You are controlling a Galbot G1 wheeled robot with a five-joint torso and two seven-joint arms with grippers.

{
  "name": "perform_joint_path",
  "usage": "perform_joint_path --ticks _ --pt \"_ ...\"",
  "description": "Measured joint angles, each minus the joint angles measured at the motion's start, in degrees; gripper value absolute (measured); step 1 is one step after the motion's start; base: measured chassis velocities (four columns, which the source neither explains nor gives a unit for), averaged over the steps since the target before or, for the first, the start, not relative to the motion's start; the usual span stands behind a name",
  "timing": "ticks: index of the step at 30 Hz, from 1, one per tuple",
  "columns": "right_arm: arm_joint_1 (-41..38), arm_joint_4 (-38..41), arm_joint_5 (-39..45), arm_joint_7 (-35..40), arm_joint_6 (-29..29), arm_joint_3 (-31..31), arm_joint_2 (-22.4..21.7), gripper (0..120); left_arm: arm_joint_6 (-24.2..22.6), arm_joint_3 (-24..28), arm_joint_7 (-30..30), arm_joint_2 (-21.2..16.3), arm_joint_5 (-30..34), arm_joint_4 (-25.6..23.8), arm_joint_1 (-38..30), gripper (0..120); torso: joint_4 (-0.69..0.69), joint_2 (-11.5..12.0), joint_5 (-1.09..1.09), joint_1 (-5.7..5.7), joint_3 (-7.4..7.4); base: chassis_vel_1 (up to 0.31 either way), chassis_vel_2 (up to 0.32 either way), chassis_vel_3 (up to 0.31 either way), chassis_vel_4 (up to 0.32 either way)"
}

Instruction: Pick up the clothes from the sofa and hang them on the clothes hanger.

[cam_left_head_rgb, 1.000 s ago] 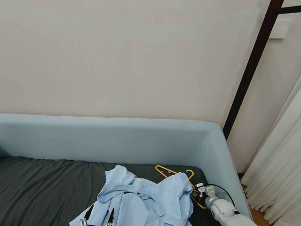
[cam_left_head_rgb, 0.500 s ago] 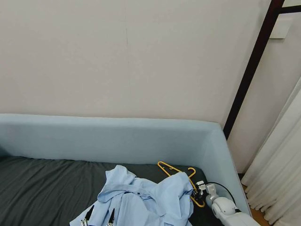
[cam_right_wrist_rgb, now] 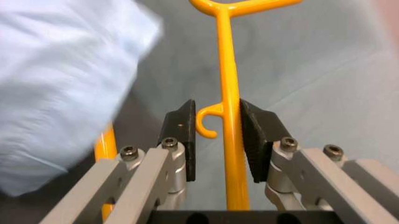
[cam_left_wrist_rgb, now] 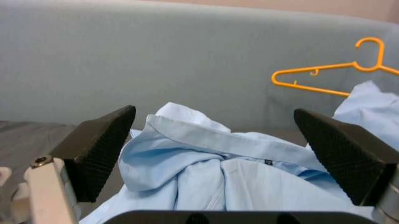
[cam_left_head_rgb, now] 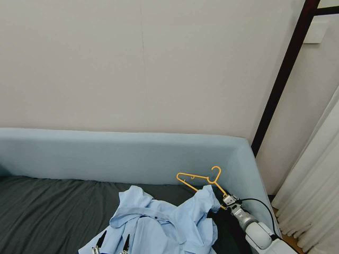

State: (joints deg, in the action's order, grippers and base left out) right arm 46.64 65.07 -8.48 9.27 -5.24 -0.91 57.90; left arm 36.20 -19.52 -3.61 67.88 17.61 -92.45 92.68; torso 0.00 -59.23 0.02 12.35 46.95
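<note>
A light blue shirt (cam_left_head_rgb: 159, 222) lies crumpled on the sofa's dark grey seat (cam_left_head_rgb: 47, 206). An orange hanger (cam_left_head_rgb: 200, 179) is partly behind the shirt, with its hook raised toward the sofa's right end. My right gripper (cam_left_head_rgb: 226, 202) is shut on the hanger's bar (cam_right_wrist_rgb: 228, 93) beside its small hook, holding it tilted above the seat. My left gripper (cam_left_head_rgb: 113, 242) hangs open just over the near side of the shirt (cam_left_wrist_rgb: 218, 172). In the left wrist view its fingers (cam_left_wrist_rgb: 100, 149) stand wide apart, with the hanger (cam_left_wrist_rgb: 324, 74) farther off.
The sofa's light blue backrest (cam_left_head_rgb: 116, 156) runs behind the shirt, and its armrest (cam_left_head_rgb: 253, 185) closes the right end. A dark slanted pole (cam_left_head_rgb: 280, 79) rises right of the sofa. Pale curtains (cam_left_head_rgb: 318, 190) hang at the far right.
My right gripper has risen with the hanger; its hook now stands well above the seat. The shirt's right part has been pulled up with it. The left gripper has not moved.
</note>
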Motion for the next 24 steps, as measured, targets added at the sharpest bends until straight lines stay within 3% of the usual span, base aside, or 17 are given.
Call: perform_joint_path --ticks 12,21,24 --pt "4.61 7.34 -2.05 3.79 -2.32 1.45 -2.34 22 -1.55 0.12 -0.56 -1.11 2.72 -0.59 -0.87 100 0.0 0.0 0.0 0.0 0.0 0.0 0.0 0.0 0.0" --pt "7.54 7.96 -5.24 5.66 -4.34 2.73 -1.95 22 -2.78 0.36 -1.0 -1.46 3.3 -0.38 -2.19 100 0.01 0.0 0.0 0.0 0.0 0.0 0.0 0.0 0.0" --pt "9.08 9.18 -6.1 6.39 -4.84 3.27 -1.88 22 -5.07 0.58 -2.86 -1.82 3.45 -0.71 -2.32 100 0.0 0.0 0.0 0.0 0.0 0.0 0.0 0.0 0.0"
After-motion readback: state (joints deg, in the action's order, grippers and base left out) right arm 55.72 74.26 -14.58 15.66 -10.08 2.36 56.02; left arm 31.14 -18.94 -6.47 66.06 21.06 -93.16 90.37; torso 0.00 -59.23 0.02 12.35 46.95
